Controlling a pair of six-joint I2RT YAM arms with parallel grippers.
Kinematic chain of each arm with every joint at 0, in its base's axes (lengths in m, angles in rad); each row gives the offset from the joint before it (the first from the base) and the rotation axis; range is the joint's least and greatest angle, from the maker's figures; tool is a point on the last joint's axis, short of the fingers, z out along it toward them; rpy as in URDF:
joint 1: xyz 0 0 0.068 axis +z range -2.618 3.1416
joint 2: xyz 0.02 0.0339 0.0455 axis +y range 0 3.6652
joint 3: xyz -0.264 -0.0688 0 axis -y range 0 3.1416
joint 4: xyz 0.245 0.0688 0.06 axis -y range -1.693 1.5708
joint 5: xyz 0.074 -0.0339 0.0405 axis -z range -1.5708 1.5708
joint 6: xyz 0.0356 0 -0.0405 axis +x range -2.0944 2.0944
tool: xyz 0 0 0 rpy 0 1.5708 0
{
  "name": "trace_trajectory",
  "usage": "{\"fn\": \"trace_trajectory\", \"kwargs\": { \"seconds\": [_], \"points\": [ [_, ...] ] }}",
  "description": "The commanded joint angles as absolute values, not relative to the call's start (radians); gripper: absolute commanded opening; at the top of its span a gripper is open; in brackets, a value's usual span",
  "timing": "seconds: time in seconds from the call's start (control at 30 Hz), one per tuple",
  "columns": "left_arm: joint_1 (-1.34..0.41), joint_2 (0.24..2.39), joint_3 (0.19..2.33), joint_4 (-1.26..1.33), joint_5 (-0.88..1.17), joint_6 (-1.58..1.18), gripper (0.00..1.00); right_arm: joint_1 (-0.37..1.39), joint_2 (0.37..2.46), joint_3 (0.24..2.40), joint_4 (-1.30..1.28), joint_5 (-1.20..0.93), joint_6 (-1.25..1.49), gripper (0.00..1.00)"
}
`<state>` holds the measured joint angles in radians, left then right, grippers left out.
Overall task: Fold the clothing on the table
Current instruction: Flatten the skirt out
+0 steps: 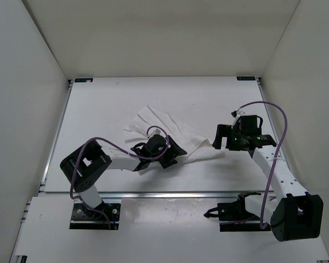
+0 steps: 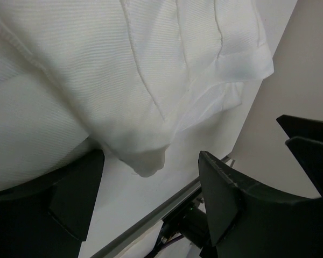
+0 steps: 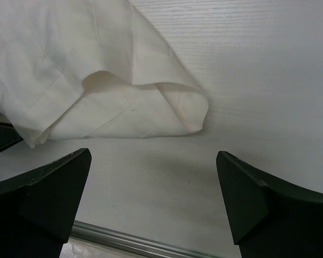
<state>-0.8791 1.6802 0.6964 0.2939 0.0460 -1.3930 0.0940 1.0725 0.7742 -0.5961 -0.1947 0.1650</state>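
The clothing (image 1: 167,129), a white wrinkled garment, lies bunched on the table (image 1: 109,104) between the two arms. My left gripper (image 1: 175,155) sits at its near edge. In the left wrist view the left gripper (image 2: 151,177) is open, and a drooping corner of the clothing (image 2: 145,158) hangs just ahead of the gap, pinched by neither of its fingers (image 2: 70,199). My right gripper (image 1: 218,141) is at the garment's right end. In the right wrist view the right gripper (image 3: 153,156) stands wide open over bare table, with a folded-over hem of the clothing (image 3: 124,91) just beyond it.
An aluminium rail (image 1: 170,193) runs along the table's front edge, on the near side of both grippers (image 3: 140,242). White side walls (image 1: 22,109) enclose the table on the left, right and back. A purple cable (image 1: 282,137) loops off the right arm.
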Motion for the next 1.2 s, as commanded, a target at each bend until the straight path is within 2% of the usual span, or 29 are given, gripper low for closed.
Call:
{"fn": "trace_trajectory", "kwargs": {
  "seconds": [0.0,0.07,0.2,0.23,0.3,0.33,0.37,0.4,0.43,0.6,0.83,0.9,1.17],
  "points": [
    [-0.885,1.721,0.742,0.345,0.014,-1.427,0.80,0.106,1.049,0.782,-0.577,-0.186,0.149,1.00],
    [-0.885,1.746,0.790,0.333,0.008,-1.428,0.72,0.113,1.042,0.785,-0.575,-0.176,0.144,1.00],
    [-0.897,1.769,0.812,0.322,0.003,-1.474,0.68,0.110,1.043,0.784,-0.590,-0.161,0.133,0.99],
    [-0.893,1.770,0.798,0.337,0.005,-1.494,0.65,0.112,1.040,0.782,-0.585,-0.164,0.133,0.99],
    [-0.891,1.775,0.787,0.360,0.003,-1.520,0.46,0.113,1.034,0.781,-0.586,-0.166,0.133,0.99],
    [-0.888,1.770,0.781,0.356,0.003,-1.522,0.40,0.110,1.040,0.776,-0.578,-0.166,0.136,0.99],
    [-0.891,1.775,0.793,0.348,0.002,-1.522,0.26,0.110,1.032,0.778,-0.575,-0.163,0.137,0.99],
    [-0.888,1.776,0.799,0.348,0.003,-1.520,0.06,0.107,1.038,0.778,-0.575,-0.164,0.132,0.99],
    [-0.884,1.775,0.798,0.360,0.002,-1.516,0.00,0.109,1.039,0.776,-0.578,-0.160,0.130,0.99],
    [-0.841,1.730,0.825,0.364,0.029,-1.456,0.00,0.100,1.054,0.778,-0.565,-0.178,0.140,0.99],
    [-0.713,1.591,0.997,0.142,0.072,-1.207,0.00,0.120,1.100,0.796,-0.517,-0.254,0.147,0.99],
    [-0.687,1.566,1.038,0.100,0.083,-1.146,0.00,0.114,1.107,0.796,-0.493,-0.281,0.166,0.97],
    [-0.693,1.583,1.204,0.068,0.146,-1.074,0.00,0.149,1.115,0.807,-0.422,-0.287,0.242,0.97]
  ]
}}
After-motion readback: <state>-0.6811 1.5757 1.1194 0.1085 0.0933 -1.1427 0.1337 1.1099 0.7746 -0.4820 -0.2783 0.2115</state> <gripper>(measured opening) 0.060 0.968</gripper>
